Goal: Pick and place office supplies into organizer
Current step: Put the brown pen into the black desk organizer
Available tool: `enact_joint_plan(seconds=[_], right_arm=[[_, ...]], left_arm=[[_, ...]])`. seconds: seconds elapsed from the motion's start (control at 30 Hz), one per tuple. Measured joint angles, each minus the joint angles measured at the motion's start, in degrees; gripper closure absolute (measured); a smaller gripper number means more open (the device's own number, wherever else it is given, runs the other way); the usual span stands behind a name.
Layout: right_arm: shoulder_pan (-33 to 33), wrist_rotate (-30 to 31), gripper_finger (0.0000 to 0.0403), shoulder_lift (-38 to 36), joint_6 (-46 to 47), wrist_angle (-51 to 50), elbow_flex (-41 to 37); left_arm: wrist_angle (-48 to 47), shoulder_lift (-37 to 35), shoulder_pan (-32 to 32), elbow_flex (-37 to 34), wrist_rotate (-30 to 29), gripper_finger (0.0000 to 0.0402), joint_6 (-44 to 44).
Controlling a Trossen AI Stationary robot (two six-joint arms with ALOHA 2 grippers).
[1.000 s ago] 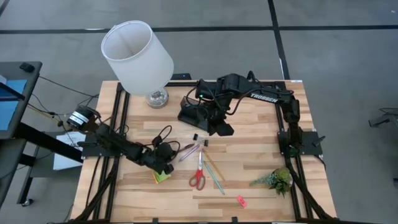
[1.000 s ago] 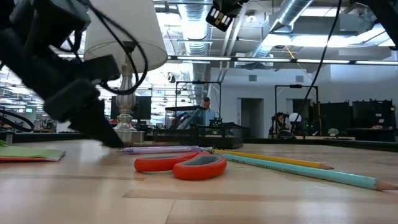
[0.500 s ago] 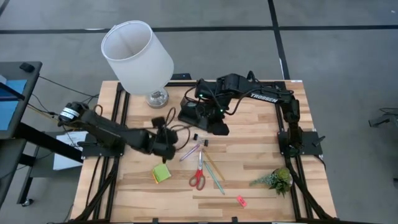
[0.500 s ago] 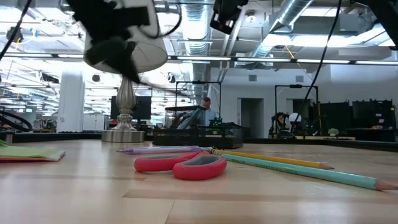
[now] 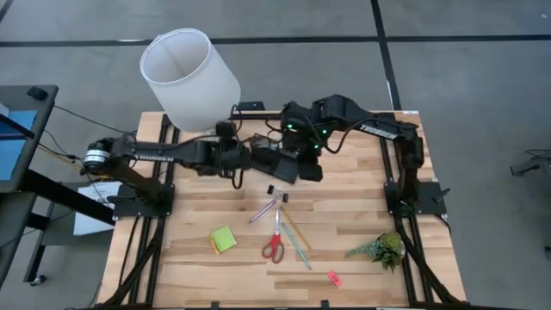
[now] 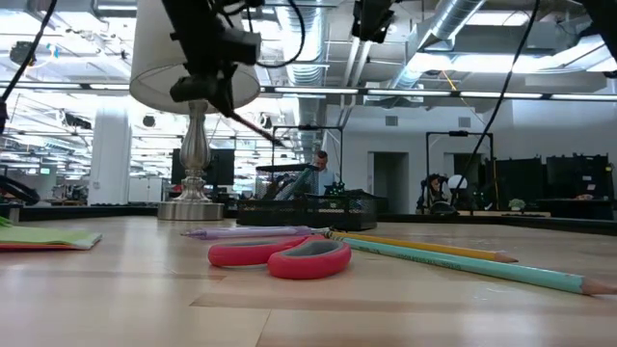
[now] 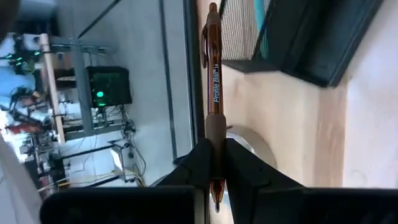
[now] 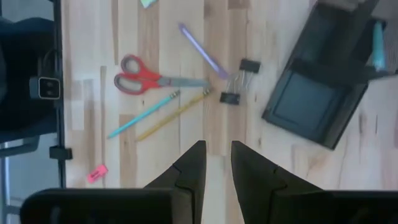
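My left gripper (image 5: 241,161) is up over the far middle of the table, just left of the black organizer (image 5: 277,164), and is shut on a brown pen (image 7: 213,74). In the low view the pen (image 6: 258,128) slants down from the left gripper (image 6: 210,82). My right gripper (image 8: 217,163) hangs over the organizer (image 8: 320,84), open with nothing between its fingers. On the wood lie the red scissors (image 5: 274,242), a lime sticky-note pad (image 5: 224,238), a purple pen (image 5: 263,209), two pencils (image 5: 297,237), two black clips (image 8: 239,81) and a pink piece (image 5: 333,278). My left gripper pinches the pen's dark rubber grip section (image 7: 216,134), near the writing tip, between its two fingers. The pen runs along the fingers and sticks out ahead of them, clip end (image 7: 210,15) toward the organizer. It is lifted clear of the table and slants downward.
A lamp with a white shade (image 5: 189,77) stands at the far left, its base (image 7: 249,142) close to the left gripper. A small green plant (image 5: 383,250) sits at the near right. A teal pen (image 8: 377,37) stands in the organizer's cup.
My left gripper has risen from beside the sticky-note pad and swung toward the table's far edge and the organizer. It rolled its wrist on the way. The brown pen it holds is now clear of the table. My right gripper has turned a little above the organizer.
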Motion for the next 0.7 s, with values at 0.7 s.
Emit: enact_joint_plan(seconds=[0.7], right_arm=[[0.4, 0.4, 0.0333, -0.3, -1.2, -1.0, -0.1]], left_arm=[[10.2, 5.7, 8.3, 0.1, 3.1, 0.0388, 46.5]])
